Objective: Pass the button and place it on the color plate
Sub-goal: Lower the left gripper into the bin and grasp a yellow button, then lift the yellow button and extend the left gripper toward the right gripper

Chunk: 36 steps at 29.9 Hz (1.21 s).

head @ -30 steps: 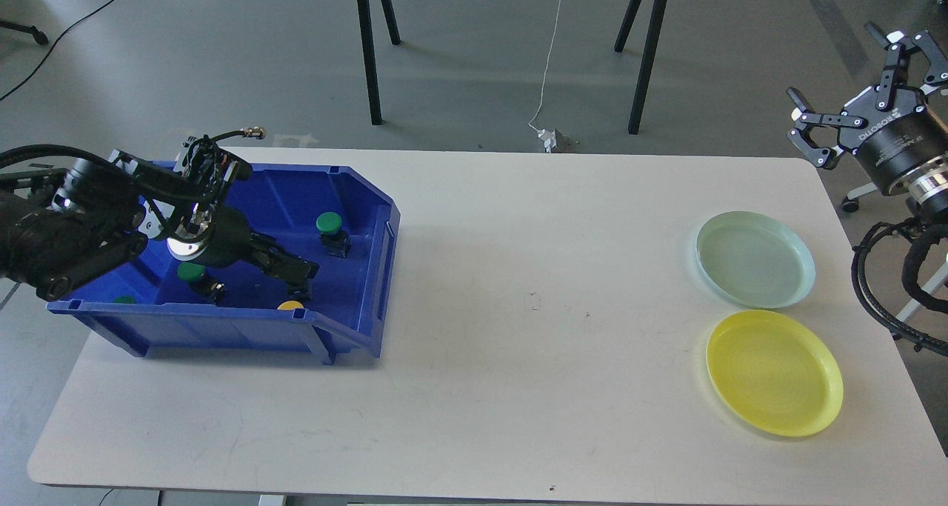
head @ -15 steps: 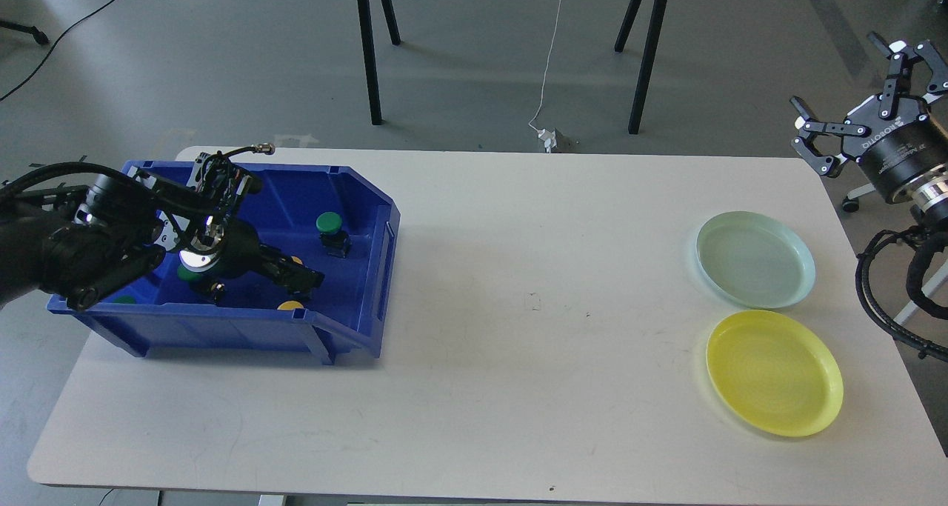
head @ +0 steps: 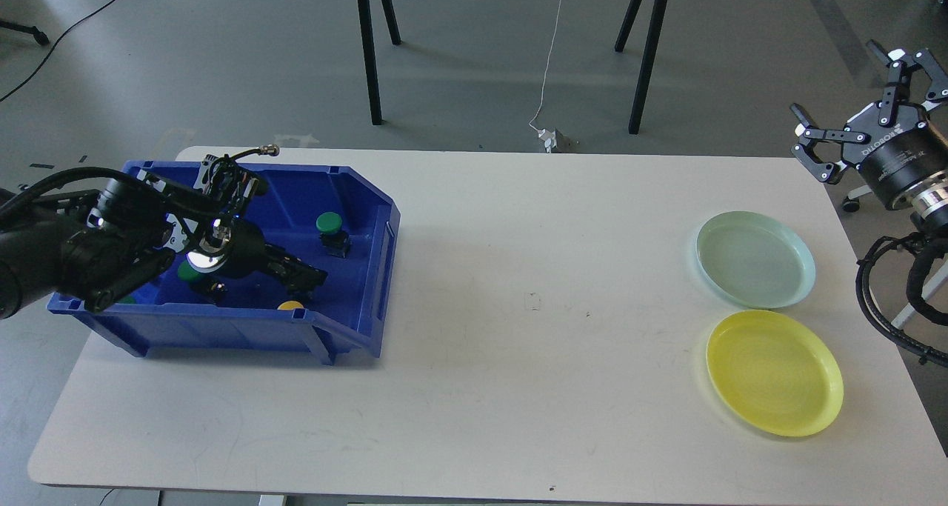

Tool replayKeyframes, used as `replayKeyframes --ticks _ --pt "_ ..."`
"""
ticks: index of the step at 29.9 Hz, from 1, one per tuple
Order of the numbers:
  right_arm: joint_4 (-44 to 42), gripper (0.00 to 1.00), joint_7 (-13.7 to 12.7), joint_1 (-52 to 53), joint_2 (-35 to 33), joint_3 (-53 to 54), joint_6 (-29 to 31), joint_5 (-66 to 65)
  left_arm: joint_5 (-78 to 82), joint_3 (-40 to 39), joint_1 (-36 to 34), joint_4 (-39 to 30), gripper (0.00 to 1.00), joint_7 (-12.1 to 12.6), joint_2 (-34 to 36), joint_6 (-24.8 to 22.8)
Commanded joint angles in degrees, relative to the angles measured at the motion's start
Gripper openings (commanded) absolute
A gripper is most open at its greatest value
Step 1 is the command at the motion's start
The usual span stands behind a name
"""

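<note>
A blue bin (head: 355, 195) stands at the table's left and holds several buttons. A green button (head: 329, 224) stands near its right wall, another green one (head: 188, 272) lies under my arm, and a yellow one (head: 290, 306) shows at the front wall. My left gripper (head: 309, 278) is low inside the bin, just above the yellow button; its dark fingers blur together. My right gripper (head: 859, 91) hangs open and empty off the table's right edge. A pale green plate (head: 755, 259) and a yellow plate (head: 774, 373) lie at the right.
The white table (head: 518, 343) spreads between the bin and the plates. Black stand legs (head: 370, 54) rise behind the table's far edge. A white cable (head: 546, 84) runs on the floor.
My left arm has shifted slightly right and lower inside the bin. My right gripper has drifted a little down and to the right.
</note>
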Motion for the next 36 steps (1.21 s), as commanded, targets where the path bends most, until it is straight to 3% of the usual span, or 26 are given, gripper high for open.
replayKeyframes --ticks 1,11,16,17,18,25,29,32,36 --pt "0.0 1.0 0.08 -0.16 0.01 0.01 0.0 0.0 0.28 0.2 0.18 0.03 0.71 0.0 -0.04 0.01" --pt "0.0 1.0 0.34 -1.22 0.01 0.1 0.0 0.09 0.37 0.29 0.7 -0.06 0.65 0.0 0.23 0.88" --pt "0.0 1.0 0.34 -1.31 0.01 0.19 0.0 0.09 0.55 0.46 0.88 -0.15 0.35 0.0 0.4 2.38" --pt "0.0 1.0 0.34 -1.31 0.01 0.19 0.0 0.17 0.81 0.55 0.79 -0.41 0.15 0.0 0.49 2.47" --pt "0.0 1.0 0.34 -1.39 -0.08 0.19 0.0 0.17 0.9 0.55 0.88 -0.41 0.01 0.0 0.58 2.64" --pt "0.0 1.0 0.34 -1.66 -0.17 0.63 0.0 0.17 0.72 0.11 1.06 -1.11 0.01 0.0 2.33 3.35" --pt "0.26 1.0 0.34 -2.01 -0.17 1.41 0.0 0.52 0.37 -0.94 0.09 -4.7 0.01 0.0 6.89 4.48" --pt "0.61 1.0 0.43 -2.54 -0.43 3.87 0.0 0.62 -1.03 -6.1 -2.02 -12.51 0.01 0.0 14.87 5.72" --pt "0.61 1.0 0.43 -2.8 -0.61 5.02 0.0 0.53 -6.2 -17.97 -1.06 -29.63 0.02 0.0 28.93 5.9"
